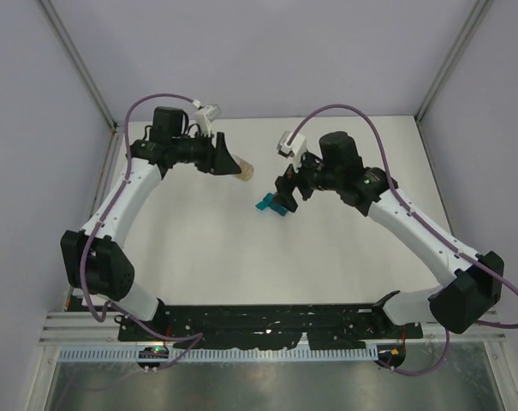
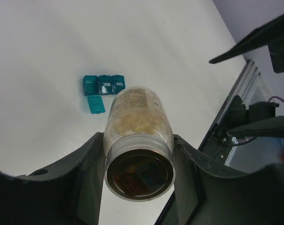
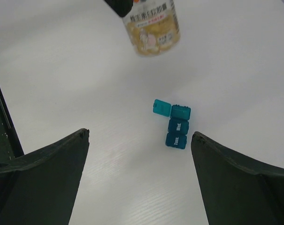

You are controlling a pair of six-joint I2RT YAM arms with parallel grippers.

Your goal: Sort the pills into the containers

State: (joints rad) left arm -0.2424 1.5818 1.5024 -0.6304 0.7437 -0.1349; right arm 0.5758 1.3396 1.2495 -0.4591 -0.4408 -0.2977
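My left gripper (image 1: 229, 164) is shut on the clear vial (image 1: 244, 174), holding it above the table with its far end pointing at the containers. In the left wrist view the vial (image 2: 138, 140) sits between both fingers, and the pills (image 2: 136, 123) show as a pale tan heap inside it. The teal containers strip (image 2: 104, 85) lies on the table beyond it, one end lid (image 2: 95, 104) flipped open. My right gripper (image 1: 286, 202) is open and empty, hovering over the strip (image 1: 264, 204). In the right wrist view the strip (image 3: 178, 127) lies just inside the right finger, and the vial (image 3: 153, 26) is at the top.
The white table (image 1: 327, 257) is bounded by grey walls and aluminium posts (image 1: 87, 77). A black base plate (image 1: 267, 321) and a rail run along the near edge.
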